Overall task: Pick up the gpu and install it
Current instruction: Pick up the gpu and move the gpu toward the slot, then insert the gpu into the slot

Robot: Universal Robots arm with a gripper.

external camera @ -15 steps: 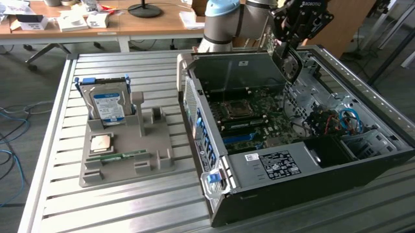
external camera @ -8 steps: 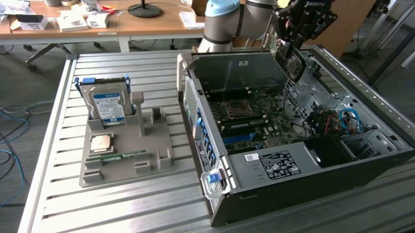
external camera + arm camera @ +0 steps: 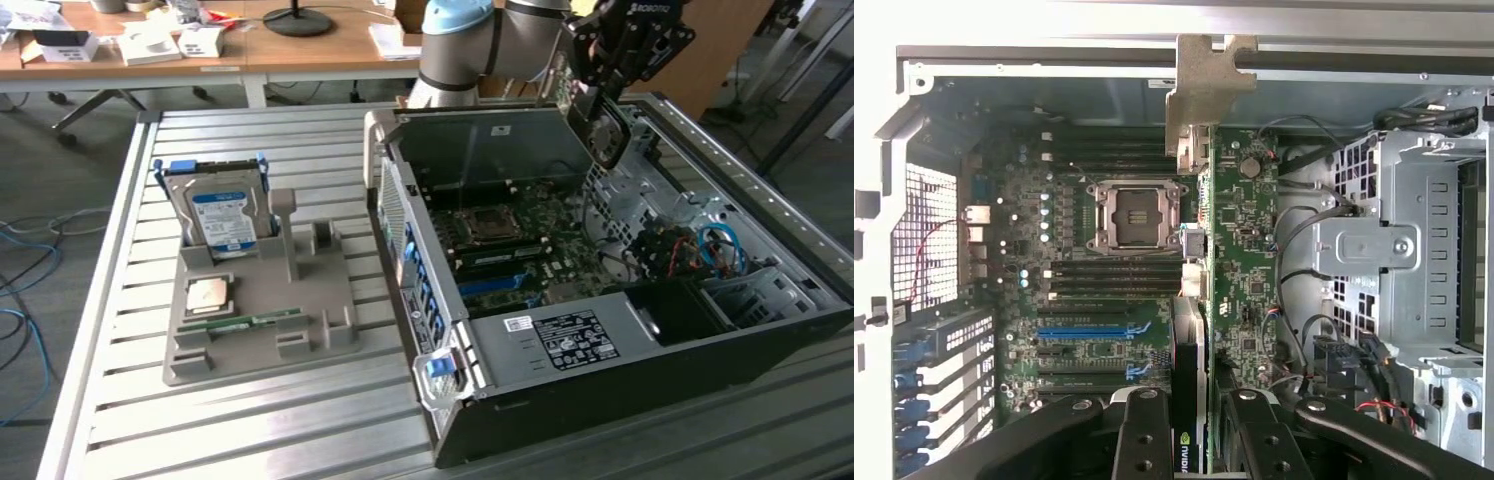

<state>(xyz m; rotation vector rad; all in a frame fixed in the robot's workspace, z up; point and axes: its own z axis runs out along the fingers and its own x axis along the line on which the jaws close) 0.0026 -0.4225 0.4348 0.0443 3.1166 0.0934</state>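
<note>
The gpu (image 3: 609, 132), a dark card with a round fan, hangs edge-down above the far end of the open computer case (image 3: 441, 420). My gripper (image 3: 617, 92) is shut on it from above. In the wrist view the gpu (image 3: 1195, 310) appears edge-on, running from between my gripper (image 3: 1192, 445) fingers (image 3: 1142, 440) up to its silvery bracket (image 3: 1206, 90). It hovers over the green motherboard (image 3: 1244, 260), beside the empty processor socket (image 3: 1132, 215). The blue expansion slots (image 3: 1086, 330) lie off to one side of the card.
A grey parts holder (image 3: 327, 335) on the slatted table, at the exterior view's left, carries a silver hard drive (image 3: 220, 215), a processor chip (image 3: 207, 293) and a green memory stick (image 3: 243, 322). A drive cage (image 3: 1399, 250) and loose cables (image 3: 714, 245) fill the case's other side.
</note>
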